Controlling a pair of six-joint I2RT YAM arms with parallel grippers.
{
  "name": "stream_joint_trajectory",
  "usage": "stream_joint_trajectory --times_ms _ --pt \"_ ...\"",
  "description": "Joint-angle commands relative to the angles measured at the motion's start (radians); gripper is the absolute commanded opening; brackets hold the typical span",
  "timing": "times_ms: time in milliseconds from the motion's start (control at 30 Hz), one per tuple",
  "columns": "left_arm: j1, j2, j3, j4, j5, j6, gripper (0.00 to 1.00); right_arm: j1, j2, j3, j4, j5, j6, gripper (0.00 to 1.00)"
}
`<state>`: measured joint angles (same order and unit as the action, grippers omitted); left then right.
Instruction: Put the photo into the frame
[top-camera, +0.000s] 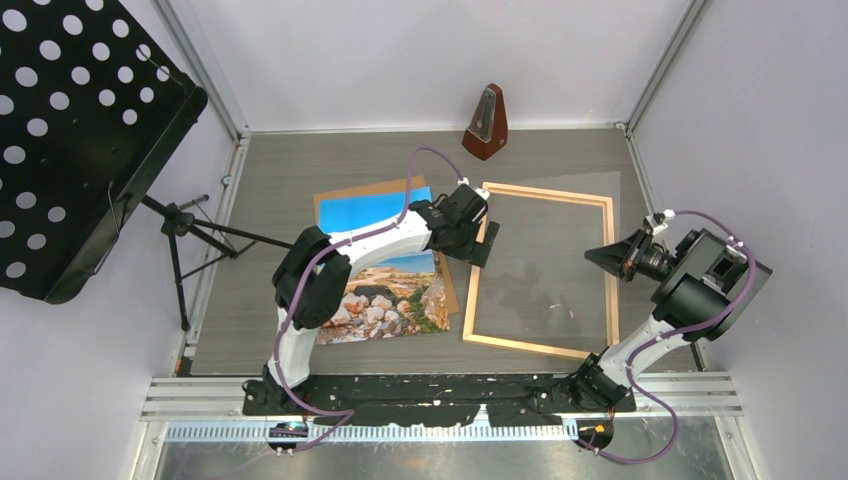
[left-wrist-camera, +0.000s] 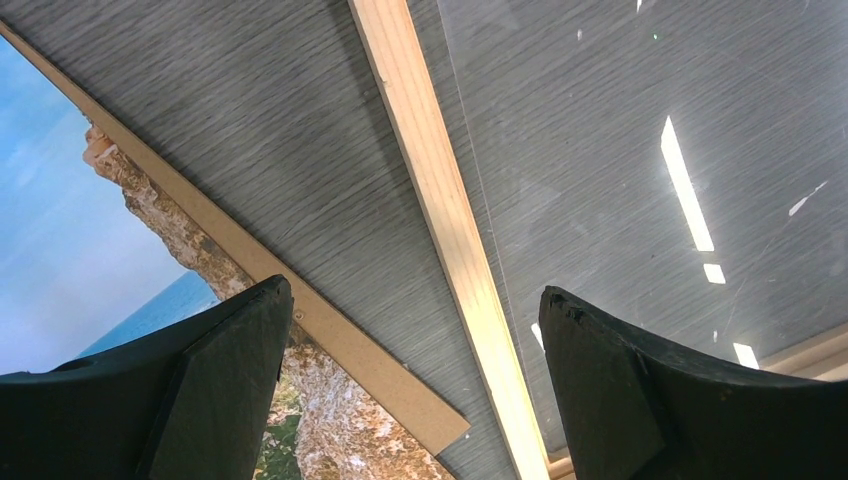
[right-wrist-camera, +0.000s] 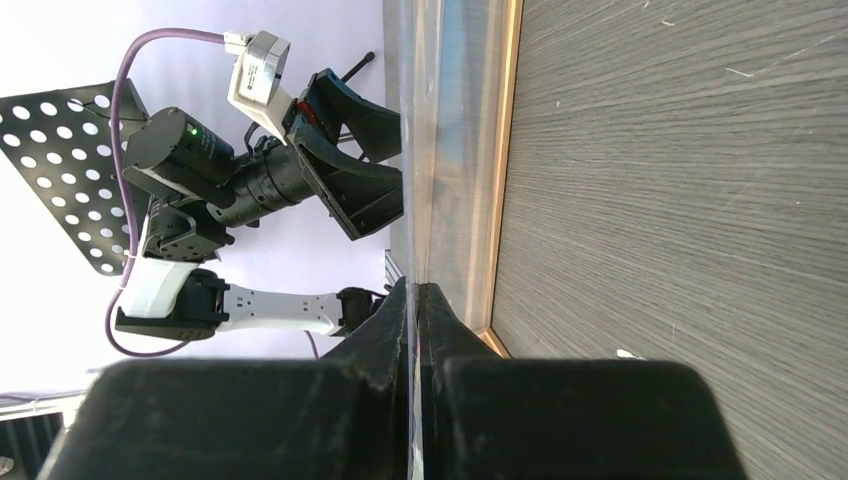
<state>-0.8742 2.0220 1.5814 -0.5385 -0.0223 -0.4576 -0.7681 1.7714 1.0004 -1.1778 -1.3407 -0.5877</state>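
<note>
Right gripper (right-wrist-camera: 415, 292) is pinching the clear sheet (top-camera: 545, 270) at three o'clock of the frame (top-camera: 540, 192), left gripper (left-wrist-camera: 415, 290) gaping empty; thin edge-hold is probably risking slippage.

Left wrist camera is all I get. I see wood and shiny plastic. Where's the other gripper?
Observer: The right gripper is at the right side of the frame, pinched shut on the edge of the clear sheet.
Operator: Is the whole photo outside the frame?
Observer: Yes, the photo lies on a brown backing board, left of the frame.
Operator: Anything else around?
Observer: A brown metronome stands at the back, beyond the frame.
</note>
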Motion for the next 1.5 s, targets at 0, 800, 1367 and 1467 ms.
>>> stream_joint_trajectory --times_ms 0,800,1367,1467 --pt "-0.009 -0.048 -0.004 0.042 -0.023 0.026 0.94 -0.008 -0.029 0.011 -0.013 -0.043 0.015 0.06" --pt "-0.015 -0.036 0.002 0.042 -0.039 0.045 0.94 0.014 0.048 0.037 -0.13 -0.073 -0.129 0.06" --pt "-0.016 -0.029 0.003 0.045 -0.047 0.053 0.94 0.042 0.131 0.09 -0.324 -0.1 -0.352 0.06" --pt "-0.016 -0.028 0.003 0.046 -0.048 0.053 0.94 0.047 0.151 0.104 -0.373 -0.104 -0.41 0.06"
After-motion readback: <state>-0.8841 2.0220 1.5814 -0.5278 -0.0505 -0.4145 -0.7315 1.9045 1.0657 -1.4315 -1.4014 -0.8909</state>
